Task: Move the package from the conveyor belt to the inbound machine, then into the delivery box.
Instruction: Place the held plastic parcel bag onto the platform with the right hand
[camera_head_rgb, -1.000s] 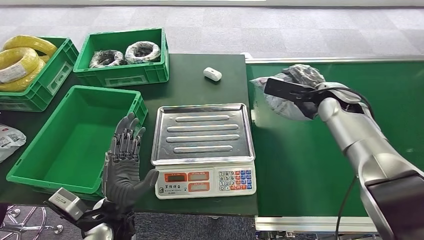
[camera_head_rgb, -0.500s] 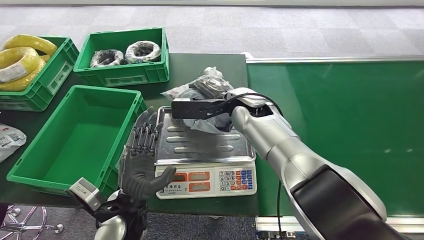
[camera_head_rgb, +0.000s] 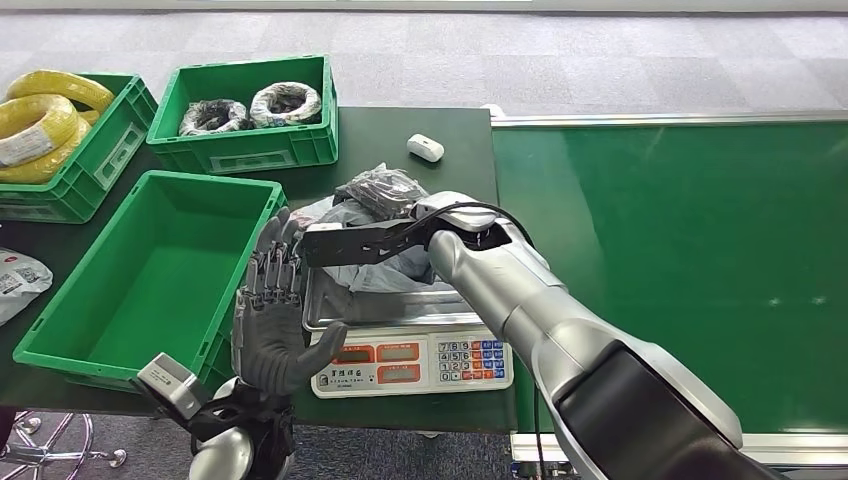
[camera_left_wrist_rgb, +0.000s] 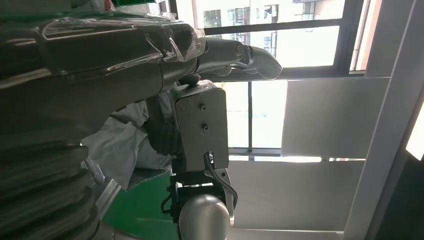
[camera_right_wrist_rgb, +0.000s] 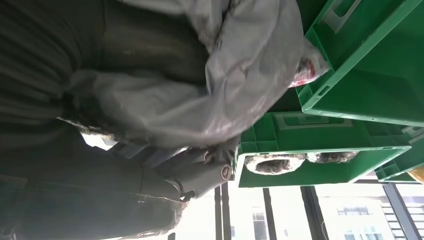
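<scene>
Your right hand (camera_head_rgb: 400, 232) was releasing the crumpled grey plastic-wrapped package (camera_head_rgb: 375, 200) above the far left corner of the steel-topped weighing scale (camera_head_rgb: 400, 300); whether the package touched the ribbed platform could not be told. In the right wrist view the same pale wrapping (camera_right_wrist_rgb: 200, 85) bulged out of the hand's opening grip, with green crate walls beyond it.

Your left hand (camera_head_rgb: 270, 320) was released: it stood upright with fingers (camera_head_rgb: 272, 262) spread and nothing in it, just beside the scale's left edge and near the package. It stood between the scale and the large empty green plastic crate (camera_head_rgb: 60, 330), which lay on the side of the left hand away from the scale.

Beyond the right hand, on the dark green bench (camera_head_rgb: 370, 150), sat a small white oblong object (camera_head_rgb: 425, 148) and a second green crate holding wrapped coils (camera_head_rgb: 250, 105). Further out past the left hand was a third green crate with yellow cable coils (camera_head_rgb: 45, 120).

The green conveyor belt (camera_head_rgb: 680, 260) ran along the outer side of your right arm, well apart from the package.
</scene>
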